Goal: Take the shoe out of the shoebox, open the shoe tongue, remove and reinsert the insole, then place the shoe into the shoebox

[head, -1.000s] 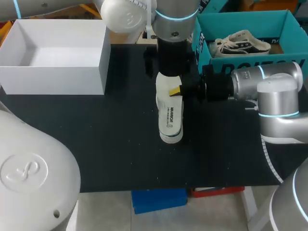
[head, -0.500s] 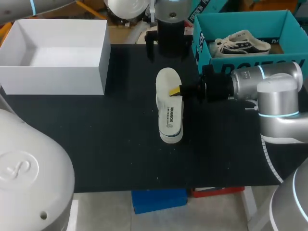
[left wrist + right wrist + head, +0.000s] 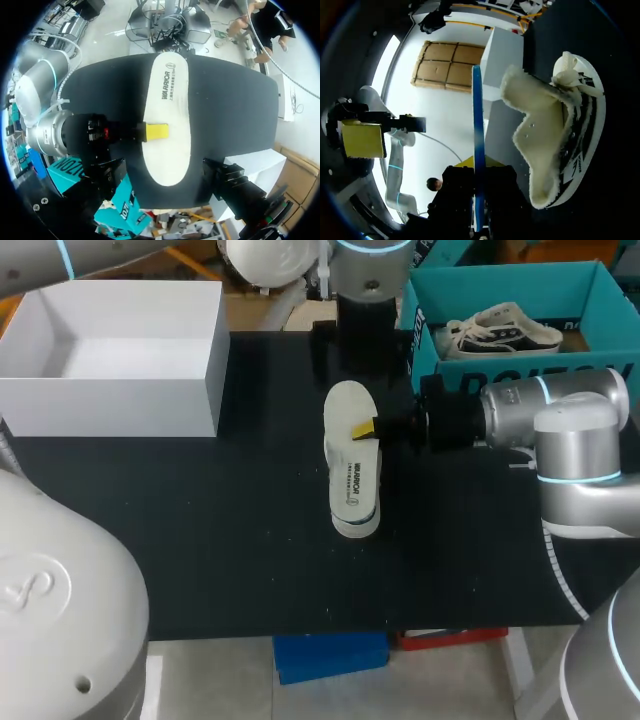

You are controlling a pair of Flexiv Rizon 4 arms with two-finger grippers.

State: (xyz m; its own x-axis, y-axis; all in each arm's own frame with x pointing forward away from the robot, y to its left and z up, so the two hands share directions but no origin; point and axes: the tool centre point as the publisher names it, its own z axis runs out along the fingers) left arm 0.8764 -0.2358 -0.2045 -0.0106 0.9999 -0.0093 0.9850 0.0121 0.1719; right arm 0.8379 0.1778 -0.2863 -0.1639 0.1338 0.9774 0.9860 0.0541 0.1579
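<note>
white oval insole held above black tabletop; left gripper spread wide above its far end; right gripper at its side edge, closed on it.

I see the white insole, a flat foot-shaped piece with dark print, held lengthwise above the middle of the black table, well apart from the white, black-striped shoe resting inside the open teal shoebox at the far right corner.

One insole, two shoes, one white box, one teal box, two claws.
</note>
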